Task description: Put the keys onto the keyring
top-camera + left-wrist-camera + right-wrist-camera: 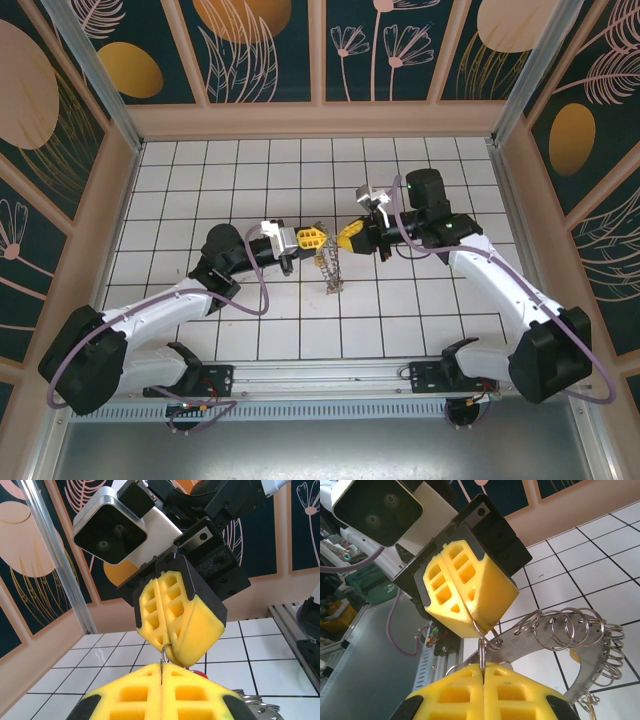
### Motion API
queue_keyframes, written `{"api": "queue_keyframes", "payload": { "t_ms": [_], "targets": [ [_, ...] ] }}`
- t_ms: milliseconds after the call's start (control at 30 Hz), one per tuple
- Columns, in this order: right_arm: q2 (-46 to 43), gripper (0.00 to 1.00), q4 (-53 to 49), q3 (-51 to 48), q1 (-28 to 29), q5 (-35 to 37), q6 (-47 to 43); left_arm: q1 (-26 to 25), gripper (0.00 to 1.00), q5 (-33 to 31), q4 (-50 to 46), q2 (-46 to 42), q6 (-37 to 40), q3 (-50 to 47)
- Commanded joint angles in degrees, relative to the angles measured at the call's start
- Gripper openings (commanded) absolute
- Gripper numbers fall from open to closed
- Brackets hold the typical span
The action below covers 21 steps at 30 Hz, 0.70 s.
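The keyring hangs above the tiles between my two grippers, which meet tip to tip over the middle of the floor. It is a grey metal arc carrying several small silvery split rings. My left gripper is shut on one thin small ring; the same gripper comes in from the left. My right gripper is shut on a neighbouring small ring and stands at the right. A red key head peeks out behind the left fingers. A yellow-tan key head shows behind the arc.
White tiled floor lies all round the hanging keyring. Patterned walls with tan frames close in the back and sides. A metal rail with both arm bases runs along the near edge.
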Motion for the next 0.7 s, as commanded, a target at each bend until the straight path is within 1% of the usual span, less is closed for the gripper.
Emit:
{"api": "queue_keyframes", "payload": {
  "t_ms": [0, 100, 200, 400, 500, 667],
  "targets": [
    [0.56, 0.0, 3.53, -0.28, -0.45, -2.42, 4.82, -0.1, 0.0, 1.31, 4.76, 0.27, -0.99, 0.13],
    [0.43, 0.0, 7.37, -1.49, -0.67, -2.37, 9.68, 0.01, 0.0, 1.41, 5.11, 0.4, -1.14, 0.05],
    [0.82, 0.0, 8.36, -2.18, -1.18, -1.77, 12.55, -0.07, 0.0, 1.36, 5.68, 0.46, -1.33, 0.05],
    [2.34, 0.0, 6.8, -2.2, -1.68, -1.85, 13.75, -0.07, 0.0, 0.94, 7.33, 0.56, -2.18, -0.08],
    [3.07, 0.0, 6.43, -2.11, -1.67, -2.73, 14.35, -0.05, 0.0, 0.96, 10.36, 0.88, -3.23, -1.02],
    [4.32, 0.0, 5.03, -1.82, -1.75, -3.66, 14.79, -0.02, 0.0, 2.45, 12.35, 1.85, -4.05, -1.09]
  ]
}}
